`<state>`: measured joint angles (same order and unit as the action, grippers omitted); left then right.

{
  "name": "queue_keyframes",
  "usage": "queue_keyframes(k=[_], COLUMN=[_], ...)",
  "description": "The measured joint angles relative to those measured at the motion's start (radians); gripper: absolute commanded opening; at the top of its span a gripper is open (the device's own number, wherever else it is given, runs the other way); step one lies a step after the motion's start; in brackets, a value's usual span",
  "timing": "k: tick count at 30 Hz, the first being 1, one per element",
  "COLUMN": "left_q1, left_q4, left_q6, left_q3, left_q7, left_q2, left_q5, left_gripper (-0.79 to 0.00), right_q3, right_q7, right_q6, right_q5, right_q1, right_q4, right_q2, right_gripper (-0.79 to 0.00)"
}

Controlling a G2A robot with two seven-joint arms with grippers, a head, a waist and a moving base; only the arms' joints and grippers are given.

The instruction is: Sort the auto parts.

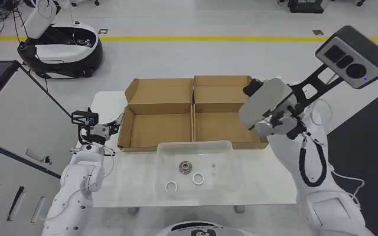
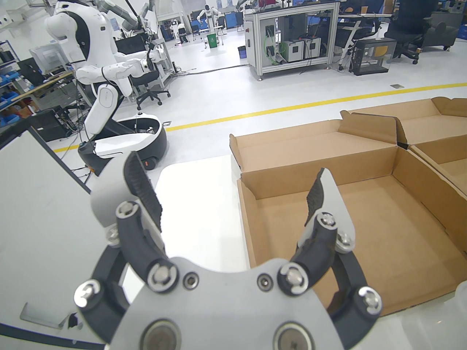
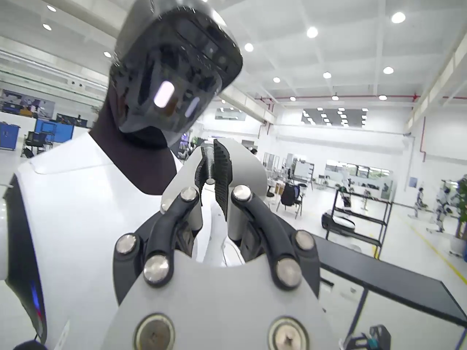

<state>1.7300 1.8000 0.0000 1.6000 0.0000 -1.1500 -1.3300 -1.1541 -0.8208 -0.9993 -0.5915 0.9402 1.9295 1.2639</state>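
The right claw (image 3: 211, 154), raised over the right box (image 1: 220, 127), grips a threaded part (image 3: 208, 164). The left box (image 1: 156, 130) touches it; the tray (image 1: 161, 172) abuts both, holding a bearing (image 1: 185, 167) and rings (image 1: 171, 187). The left claw (image 2: 228, 167) hangs released beside the left box's outer edge.

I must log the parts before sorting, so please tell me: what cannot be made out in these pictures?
Top view: tiny parts in the clear tray, too small to name.
Top view: right box, one side covered by the right arm.
Right wrist view: threaded part in the right gripper, mostly hidden by its pads.
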Motion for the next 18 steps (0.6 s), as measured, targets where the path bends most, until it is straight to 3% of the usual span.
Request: queue_keyframes(k=[18], left_q1=[0.000], left_q4=[0.000], left_q6=[0.000], left_q3=[0.000], left_q7=[0.000], left_q2=[0.000], left_q5=[0.000], left_gripper=[0.000], right_q3=[-0.013], right_q7=[-0.050], right_q6=[0.050], right_q5=[0.023], right_q1=[0.006], right_q4=[-0.018], right_q2=[-0.062], right_gripper=[-0.785])
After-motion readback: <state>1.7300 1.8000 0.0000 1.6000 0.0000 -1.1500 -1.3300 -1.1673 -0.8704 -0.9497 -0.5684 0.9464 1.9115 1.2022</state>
